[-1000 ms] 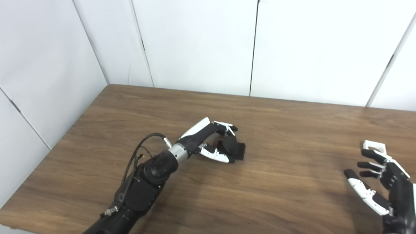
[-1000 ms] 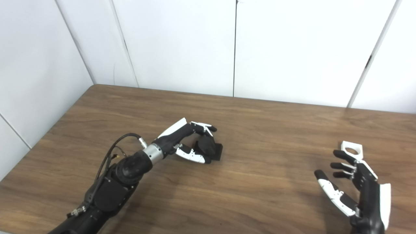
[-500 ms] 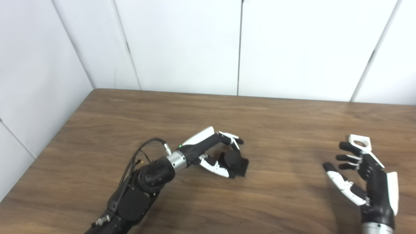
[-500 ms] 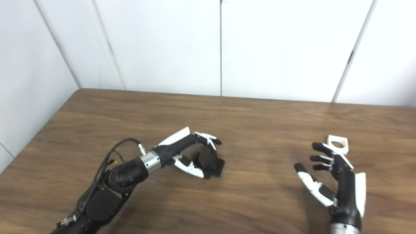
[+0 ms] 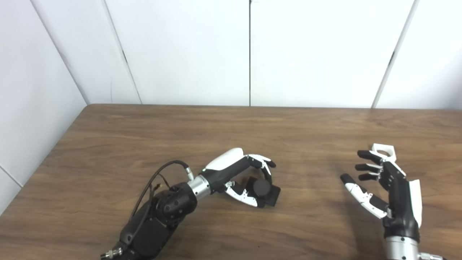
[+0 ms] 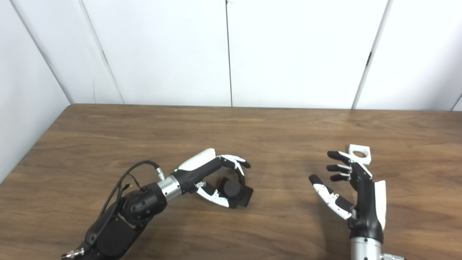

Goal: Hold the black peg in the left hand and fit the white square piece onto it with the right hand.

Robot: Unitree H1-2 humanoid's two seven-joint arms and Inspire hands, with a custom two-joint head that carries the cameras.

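Note:
The black peg (image 5: 262,188), a round post on a square black base, stands on the wooden table (image 5: 180,130) at centre. My left hand (image 5: 249,173) is curled around it, with the fingers over its far side and the thumb against its near side. The white square piece (image 5: 383,151) with a round hole lies flat on the table at the right; it also shows in the right eye view (image 6: 360,153). My right hand (image 5: 388,187) is open with its fingers spread. It stands upright just in front of the white piece, and its fingertips partly hide the piece's near edge.
White wall panels (image 5: 249,54) close off the table at the back and on the left. The table's left edge (image 5: 43,162) runs diagonally beside my left arm. A black cable (image 5: 158,177) loops off my left wrist.
The whole picture has shifted, so the camera has moved. My left hand stays curled around the peg. My right hand stays open by the white piece.

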